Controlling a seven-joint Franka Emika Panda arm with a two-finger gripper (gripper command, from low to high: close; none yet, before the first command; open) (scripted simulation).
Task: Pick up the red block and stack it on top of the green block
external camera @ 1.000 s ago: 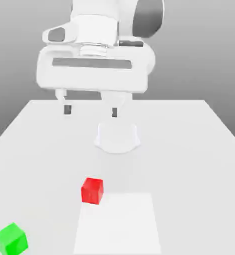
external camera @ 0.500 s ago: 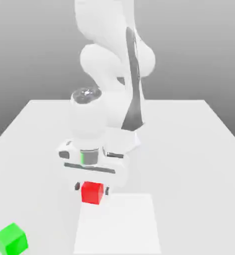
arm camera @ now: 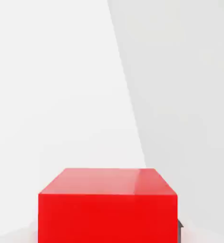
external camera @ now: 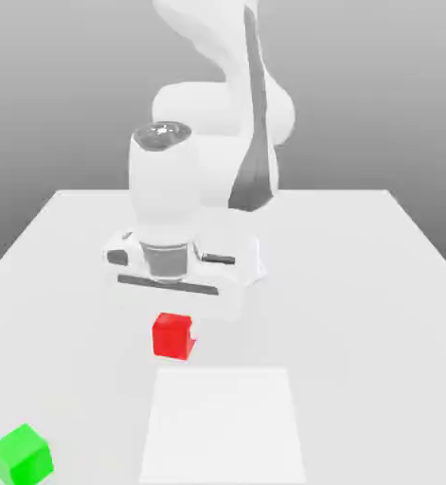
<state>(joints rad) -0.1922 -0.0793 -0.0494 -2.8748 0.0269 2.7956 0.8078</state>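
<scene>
The red block [external camera: 173, 336] sits just under the robot's hand [external camera: 174, 313], near the middle of the counter [external camera: 359, 284] in the exterior view. It appears slightly raised off the counter, though that is a judgement from its standing higher in the exterior view than before. In the hand view the red block [arm camera: 108, 206] looms large and square-on right below the camera, with a sliver of dark pad at its lower corner. That suggests the fingers are closed on its opposite side faces, with the block held between them; the fingers themselves are mostly hidden behind the hand and the block.

The green block [external camera: 21, 454] rests on the counter at about 7 o'clock from the red one, well apart, near the front left corner of the exterior view. A paler rectangular patch [external camera: 224, 426] lies on the counter at 5 o'clock from the red block.

The block looks like a rigid, light cube with flat, smooth faces. It should neither deform nor break, but it could slip if pinched off-centre. The best hold is across two parallel side faces, around mid-height, leaving the bottom face free to land flat on the green block.
</scene>
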